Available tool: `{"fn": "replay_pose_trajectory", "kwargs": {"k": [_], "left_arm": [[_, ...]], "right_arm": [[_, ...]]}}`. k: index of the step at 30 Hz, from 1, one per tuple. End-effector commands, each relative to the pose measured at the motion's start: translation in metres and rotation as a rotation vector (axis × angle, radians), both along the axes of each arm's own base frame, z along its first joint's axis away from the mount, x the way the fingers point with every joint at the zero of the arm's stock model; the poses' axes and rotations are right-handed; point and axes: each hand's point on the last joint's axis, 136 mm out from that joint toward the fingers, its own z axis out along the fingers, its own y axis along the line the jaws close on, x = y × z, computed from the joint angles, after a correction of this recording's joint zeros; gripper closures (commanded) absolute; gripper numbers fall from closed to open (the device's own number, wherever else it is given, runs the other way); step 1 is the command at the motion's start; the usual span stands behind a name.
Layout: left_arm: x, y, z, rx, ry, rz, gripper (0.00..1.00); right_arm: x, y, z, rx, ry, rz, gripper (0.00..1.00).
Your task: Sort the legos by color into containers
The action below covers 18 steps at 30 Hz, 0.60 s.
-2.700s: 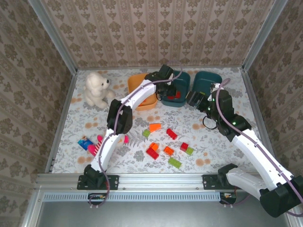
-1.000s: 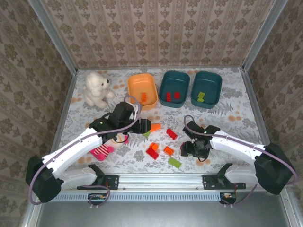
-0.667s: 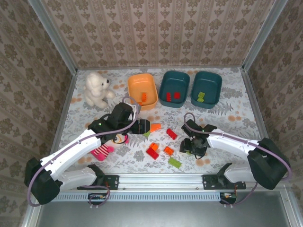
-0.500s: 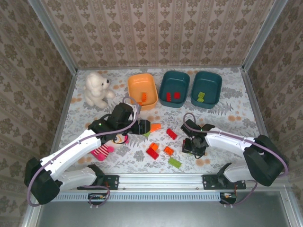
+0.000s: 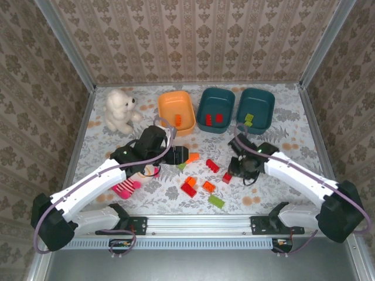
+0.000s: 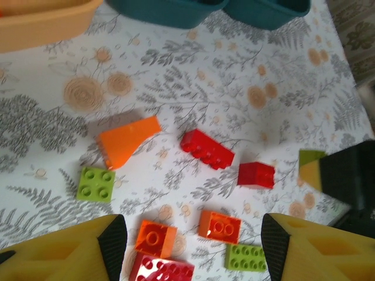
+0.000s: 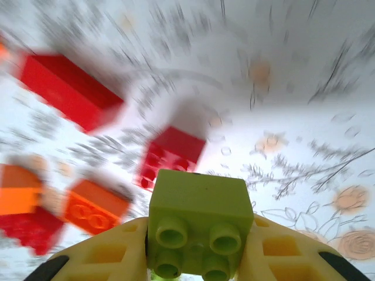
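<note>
My right gripper (image 7: 199,249) is shut on a light green lego (image 7: 199,219), held above the table near a small red lego (image 7: 173,153); from above this gripper (image 5: 240,167) hangs over the right part of the pile. My left gripper (image 6: 190,237) stands open over the loose legos: an orange wedge (image 6: 126,140), a green square (image 6: 96,183), a red brick (image 6: 206,148) and two orange bricks (image 6: 219,226). At the back stand the orange tub (image 5: 177,112), a teal tub (image 5: 215,109) with red legos and a teal tub (image 5: 256,110) with a green one.
A white plush bear (image 5: 119,109) sits at the back left. A pink striped toy (image 5: 124,186) lies under the left arm. Patterned walls close in the table on three sides. Bare tabletop lies between the pile and the tubs.
My right gripper has come down and away from the tubs, closed on the green lego low at the pile's right and has lifted it off the table. The left arm has risen and moved away from the tubs.
</note>
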Motion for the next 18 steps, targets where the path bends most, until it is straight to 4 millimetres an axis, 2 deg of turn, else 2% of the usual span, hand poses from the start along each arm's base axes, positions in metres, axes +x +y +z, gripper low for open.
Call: {"fn": "replay_pose_trajectory", "kwargs": {"k": [1, 3, 5, 9, 11, 13, 16, 18], "left_arm": [[0.020, -0.025, 0.043, -0.105, -0.061, -0.001, 0.33], [0.031, -0.038, 0.052, -0.130, -0.070, -0.011, 0.33], [0.045, -0.050, 0.056, -0.140, -0.062, -0.014, 0.33], [0.073, -0.069, 0.060, -0.160, -0.056, -0.010, 0.33], [0.088, -0.077, 0.062, -0.163, -0.051, -0.009, 0.33], [0.101, -0.083, 0.061, -0.159, -0.042, -0.012, 0.33], [0.115, -0.091, 0.063, -0.161, -0.051, -0.015, 0.33], [0.122, -0.094, 0.061, -0.157, -0.052, -0.012, 0.33]], "right_arm": [[0.028, -0.040, 0.045, -0.081, -0.086, -0.028, 0.77], [0.060, -0.051, 0.063, -0.077, -0.136, -0.052, 0.77], [0.097, -0.062, 0.072, -0.083, -0.161, -0.074, 0.78], [0.164, -0.083, 0.065, -0.105, -0.171, -0.123, 0.78], [0.194, -0.096, 0.053, -0.124, -0.144, -0.154, 0.79], [0.215, -0.109, 0.038, -0.151, -0.110, -0.187, 0.79], [0.238, -0.128, 0.017, -0.179, -0.063, -0.240, 0.79], [0.246, -0.135, 0.002, -0.181, -0.021, -0.263, 0.79]]}}
